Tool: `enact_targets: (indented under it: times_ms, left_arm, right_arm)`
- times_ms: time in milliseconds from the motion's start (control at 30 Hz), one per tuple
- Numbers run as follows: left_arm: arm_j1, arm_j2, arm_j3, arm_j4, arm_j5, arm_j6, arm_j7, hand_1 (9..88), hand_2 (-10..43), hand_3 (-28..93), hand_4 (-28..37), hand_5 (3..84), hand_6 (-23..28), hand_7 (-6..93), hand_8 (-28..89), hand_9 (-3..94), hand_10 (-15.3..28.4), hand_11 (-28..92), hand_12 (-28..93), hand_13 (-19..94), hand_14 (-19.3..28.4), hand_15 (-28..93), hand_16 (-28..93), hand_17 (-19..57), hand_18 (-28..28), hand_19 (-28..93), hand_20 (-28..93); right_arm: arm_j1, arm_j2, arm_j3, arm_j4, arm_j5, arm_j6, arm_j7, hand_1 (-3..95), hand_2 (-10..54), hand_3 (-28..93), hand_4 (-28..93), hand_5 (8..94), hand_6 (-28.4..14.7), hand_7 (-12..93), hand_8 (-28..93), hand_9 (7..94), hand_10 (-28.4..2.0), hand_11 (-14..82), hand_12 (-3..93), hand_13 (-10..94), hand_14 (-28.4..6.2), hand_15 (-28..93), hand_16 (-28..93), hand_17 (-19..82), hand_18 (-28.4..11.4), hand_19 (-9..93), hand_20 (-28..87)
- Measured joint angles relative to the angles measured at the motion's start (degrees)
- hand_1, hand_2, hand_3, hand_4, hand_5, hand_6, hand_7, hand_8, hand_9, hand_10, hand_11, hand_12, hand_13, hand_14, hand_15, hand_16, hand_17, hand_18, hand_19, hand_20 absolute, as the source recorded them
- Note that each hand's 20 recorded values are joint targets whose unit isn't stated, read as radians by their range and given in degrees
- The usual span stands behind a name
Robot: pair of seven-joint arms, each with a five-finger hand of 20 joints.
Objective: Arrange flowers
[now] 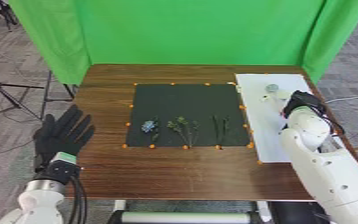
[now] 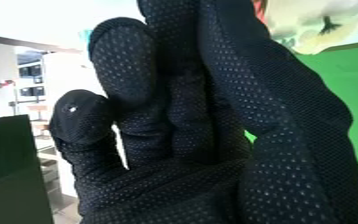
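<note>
Blue flower cluster lies on the black rectangular mat in the head view; black-gloved left hand spread, black-gloved right hand at the long white board. Right wrist view: I cannot tell its grip; any lift needs a light, low pinch.
</note>
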Motion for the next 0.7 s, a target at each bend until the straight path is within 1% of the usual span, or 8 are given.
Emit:
enact_targets:
  times_ms: [67,167,300,467,567,700]
  left_arm:
    - [0.1,0.25,-0.18,-0.02,-0.24,0.03,0.46,24.6,9.5,73,-28.3,39.0,6.6,15.4,-9,31.8,11.3,18,10,21,12.9,30,-7,-6.6,13.5,34,12]
    - [0.1,0.44,-0.37,-0.04,-0.34,0.03,0.75,24.5,9.5,73,-28.3,39.0,6.6,15.4,-9,31.8,11.2,18,10,21,12.9,30,-7,-6.6,13.5,34,12]
    - [0.1,0.45,-0.39,-0.04,-0.35,0.02,0.80,24.5,9.5,73,-28.3,38.9,6.6,15.2,-9,31.7,11.1,17,10,21,12.9,30,-7,-6.6,13.6,34,12]
    - [0.1,0.50,-0.33,-0.05,-0.36,0.02,0.85,24.4,9.4,73,-28.3,38.9,6.6,15.1,-9,31.6,11.1,17,10,21,12.8,30,-7,-6.6,13.6,34,11]
    - [0.2,0.63,-0.20,-0.06,-0.41,0.02,0.98,24.4,9.4,73,-28.3,38.8,6.5,15.2,-9,31.6,11.0,17,10,21,12.7,30,-7,-6.6,13.6,34,11]
    - [-0.1,0.90,0.66,0.01,-0.44,0.01,1.10,24.3,9.3,73,-28.3,38.8,6.5,15.1,-9,31.5,11.0,17,11,21,12.7,30,-7,-6.6,13.6,34,11]
  right_arm:
    - [-0.4,0.1,-0.2,-0.2,-0.7,1.5,-0.6,61.3,-9.5,68,-28,79.7,0.2,26,4,90.2,-7.6,8.1,40.9,73,-6.2,48,46,42,-22.3,93,45]
    - [-1.3,0.4,-0.9,-1.6,-1.8,5.4,-1.7,61.1,-9.5,69,-28,80.1,-0.1,26,5,90.4,-7.6,8.0,41.0,73,-6.3,48,46,42,-22.3,93,46]
    - [-1.9,1.3,-2.9,-5.9,-4.8,10.0,-4.2,60.7,-9.5,70,-28,80.3,-0.3,26,5,90.4,-7.7,8.0,41.3,74,-6.0,48,47,41,-22.0,93,46]
    - [-0.1,1.6,-6.0,-11.5,-6.1,11.4,-10.2,60.0,-9.5,70,-28,79.9,0.1,27,5,90.4,-7.5,8.1,41.7,73,-5.3,48,47,40,-20.9,93,46]
    - [3.5,0.9,-9.2,-10.8,-5.5,11.9,-16.6,59.7,-9.5,70,-28,79.5,0.4,27,5,90.3,-7.5,8.1,41.8,73,-5.3,48,48,40,-20.7,93,46]
    - [10.1,-1.6,-15.6,-5.2,-5.3,12.6,-25.9,59.7,-9.5,70,-28,78.8,0.5,28,4,89.7,-7.3,7.9,42.0,73,-5.1,47,48,40,-20.4,92,46]
